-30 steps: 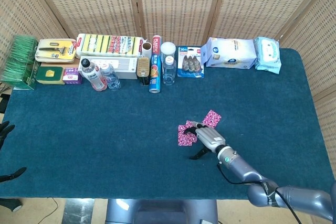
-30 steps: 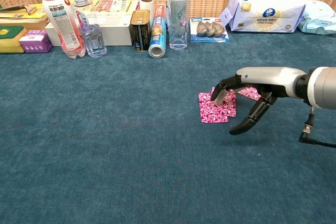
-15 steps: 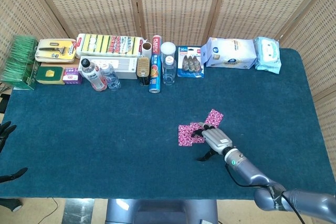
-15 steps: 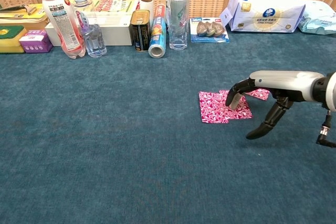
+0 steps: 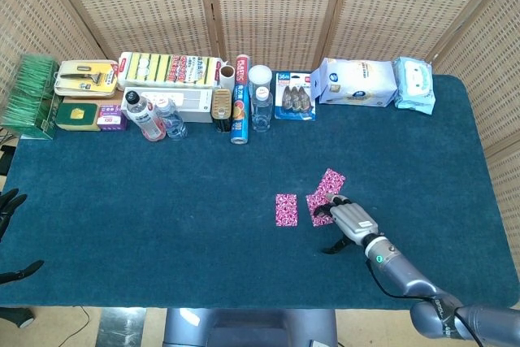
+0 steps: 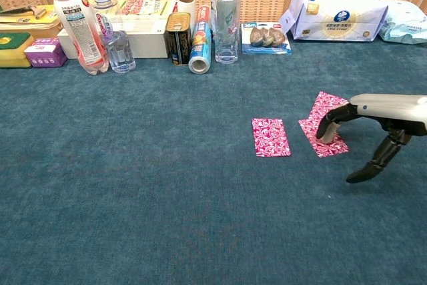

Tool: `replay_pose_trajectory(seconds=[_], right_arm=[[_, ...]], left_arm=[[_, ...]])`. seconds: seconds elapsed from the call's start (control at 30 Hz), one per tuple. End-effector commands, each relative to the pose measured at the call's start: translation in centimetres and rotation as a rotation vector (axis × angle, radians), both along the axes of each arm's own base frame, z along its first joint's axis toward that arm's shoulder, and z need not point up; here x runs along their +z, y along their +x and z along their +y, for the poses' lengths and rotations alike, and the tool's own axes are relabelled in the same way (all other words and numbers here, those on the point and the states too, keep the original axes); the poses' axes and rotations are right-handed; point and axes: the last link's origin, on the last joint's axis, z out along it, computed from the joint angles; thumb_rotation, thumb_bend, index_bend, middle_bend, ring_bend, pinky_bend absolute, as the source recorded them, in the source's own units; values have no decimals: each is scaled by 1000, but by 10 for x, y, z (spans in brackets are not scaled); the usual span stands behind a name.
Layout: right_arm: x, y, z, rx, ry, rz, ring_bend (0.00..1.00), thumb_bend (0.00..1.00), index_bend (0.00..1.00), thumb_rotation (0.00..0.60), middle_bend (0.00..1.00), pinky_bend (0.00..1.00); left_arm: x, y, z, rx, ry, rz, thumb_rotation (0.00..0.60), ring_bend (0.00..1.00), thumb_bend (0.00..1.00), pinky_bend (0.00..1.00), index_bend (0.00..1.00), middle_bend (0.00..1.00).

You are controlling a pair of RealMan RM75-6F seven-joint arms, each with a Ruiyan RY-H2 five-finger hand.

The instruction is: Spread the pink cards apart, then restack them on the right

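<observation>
Three pink patterned cards lie on the blue cloth. One card (image 5: 286,209) (image 6: 271,137) lies alone on the left. A second card (image 5: 318,203) (image 6: 323,140) lies to its right, under the fingertips of my right hand (image 5: 350,220) (image 6: 372,117), which presses on it with the thumb spread away toward the front. The third card (image 5: 331,181) (image 6: 325,103) lies slanted just behind, its near corner overlapping the second. My left hand (image 5: 10,205) shows only as dark fingers at the far left edge of the head view, spread and holding nothing.
A row of goods lines the back edge: bottles (image 6: 77,23), a can (image 6: 178,38), a foil roll (image 6: 199,48), sponges (image 5: 169,68), a blister pack (image 6: 266,37) and wipes packs (image 6: 337,15). The blue tablecloth (image 5: 162,201) covers the table.
My right hand has slid to the right, dragging the second card off the left one. The two cards now lie apart with a gap between them.
</observation>
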Motion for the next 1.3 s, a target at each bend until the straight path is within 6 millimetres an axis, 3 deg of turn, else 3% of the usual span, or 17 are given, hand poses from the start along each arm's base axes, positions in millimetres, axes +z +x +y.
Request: replay_pose_trajectory(seconds=[0.03,0.47,0.57,0.77,1.3], right_arm=[[5,-2,6,1,0,-4,27,0,256,506,283,0],[13,5,28,72,21,15,29,0,256,505,283,0],[13,14,14,84,-17,-2,29,0,256,505,283,0],[8,7,-3,42,-36,23,29,0,256,506,281,0],[6,-1,6,42,-18,53,35,0,234,508,280,0]], left_arm=[[0,0,0,0,-2,0,600,0,73,14,0,0],[-1,1,-1,-4,-7,1,600,0,72,14,0,0],[-2,1,-2,-8,-13,1,600,0,72,14,0,0],[-1,1,-3,-8,-9,-1,600,0,72,14,0,0],[-4,3,-3,-15,-13,13,600,0,71,14,0,0]])
